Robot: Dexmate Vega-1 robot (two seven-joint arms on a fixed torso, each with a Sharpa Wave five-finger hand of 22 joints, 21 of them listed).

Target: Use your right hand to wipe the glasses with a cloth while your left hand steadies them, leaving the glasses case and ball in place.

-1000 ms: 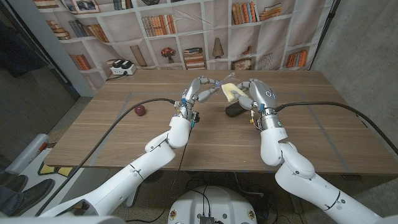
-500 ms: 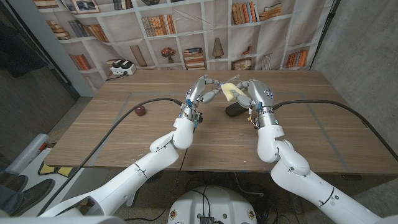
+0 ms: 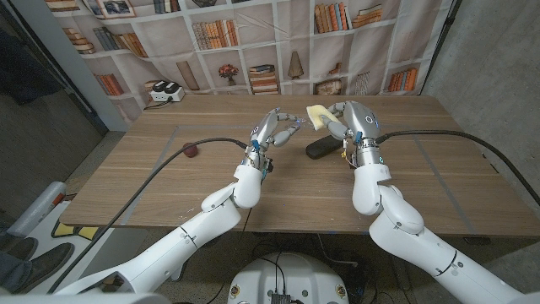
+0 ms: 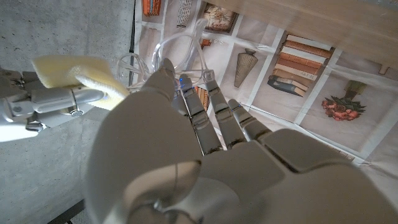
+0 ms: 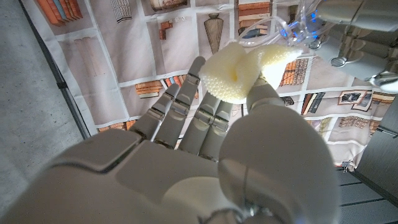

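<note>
Both hands work raised above the table (image 3: 152,181), midway across it. The left hand (image 3: 272,131) pinches the glasses (image 3: 291,121) by the clear frame, fingertips closed on them in the air. Just beside it, the right hand (image 3: 348,122) grips the cloth (image 3: 318,116), a pale yellow wad bunched between thumb and fingers and touching the glasses' far side. The thin clear plastic looks light, slippery and easily bent, so the hold probably belongs on the frame's rim or bridge, with the soft cloth pressed lightly. Below the hands, the dark case (image 3: 324,148) lies on the table. Well apart to the left sits the red ball (image 3: 191,150).
</note>
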